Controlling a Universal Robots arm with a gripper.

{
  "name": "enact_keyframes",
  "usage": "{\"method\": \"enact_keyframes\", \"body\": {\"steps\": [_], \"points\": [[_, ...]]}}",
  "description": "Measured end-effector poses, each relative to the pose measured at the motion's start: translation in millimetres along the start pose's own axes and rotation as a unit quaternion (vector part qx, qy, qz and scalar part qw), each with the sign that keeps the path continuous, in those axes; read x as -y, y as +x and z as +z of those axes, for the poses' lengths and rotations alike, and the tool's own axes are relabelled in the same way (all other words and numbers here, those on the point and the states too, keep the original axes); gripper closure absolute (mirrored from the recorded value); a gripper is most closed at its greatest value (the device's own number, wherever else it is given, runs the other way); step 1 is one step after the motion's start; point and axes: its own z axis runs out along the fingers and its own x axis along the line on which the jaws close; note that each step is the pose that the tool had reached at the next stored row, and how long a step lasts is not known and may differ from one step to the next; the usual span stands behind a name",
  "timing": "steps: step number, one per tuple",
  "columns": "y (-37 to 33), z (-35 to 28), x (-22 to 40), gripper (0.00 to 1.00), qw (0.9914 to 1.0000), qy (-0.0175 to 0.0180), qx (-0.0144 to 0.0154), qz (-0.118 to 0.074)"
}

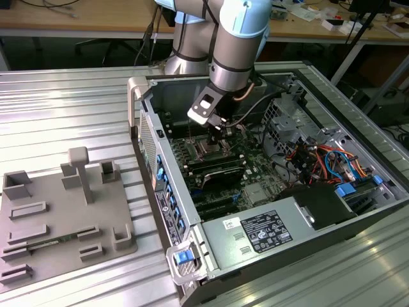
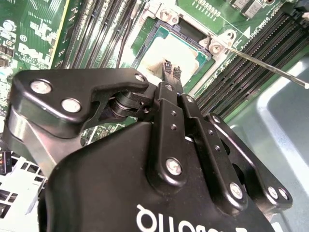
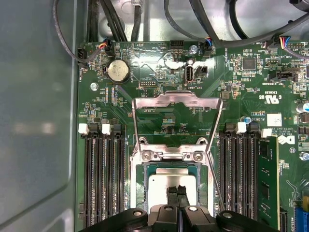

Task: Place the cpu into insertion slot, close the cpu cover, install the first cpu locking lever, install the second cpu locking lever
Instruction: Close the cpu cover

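Note:
The cpu (image 3: 161, 186) lies flat in the insertion slot (image 3: 139, 193), its silvery top (image 2: 166, 50) showing in both wrist views. The cpu cover (image 3: 176, 100) stands swung open on its hinge, away from the socket. My gripper (image 3: 177, 192) is directly over the cpu with its black fingertips (image 2: 167, 65) pressed together; nothing shows between them. A thin locking lever (image 2: 270, 67) sticks out beside the socket, unlatched. In the exterior view the gripper (image 1: 219, 132) hangs inside the open computer case just above the socket (image 1: 209, 148).
Black memory slots (image 3: 104, 179) flank the socket, with one green memory stick (image 3: 266, 183) seated. Cables (image 3: 111, 19) run along the case wall. A power supply (image 1: 268, 231) and coloured wiring (image 1: 323, 160) fill the case's near and right parts. A grey fixture tray (image 1: 57, 217) lies outside it.

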Motion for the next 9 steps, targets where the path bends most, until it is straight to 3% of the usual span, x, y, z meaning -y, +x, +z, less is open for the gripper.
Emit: {"method": "enact_keyframes", "body": {"steps": [5,7,9], "points": [[0.0,-2.8,-0.2,0.89,1.0,0.0,0.0,0.0],[-0.1,-11.1,-0.6,0.89,1.0,0.0,0.0001,0.0],[-0.1,-11.2,-0.6,0.89,1.0,0.0,0.0001,0.0]]}}
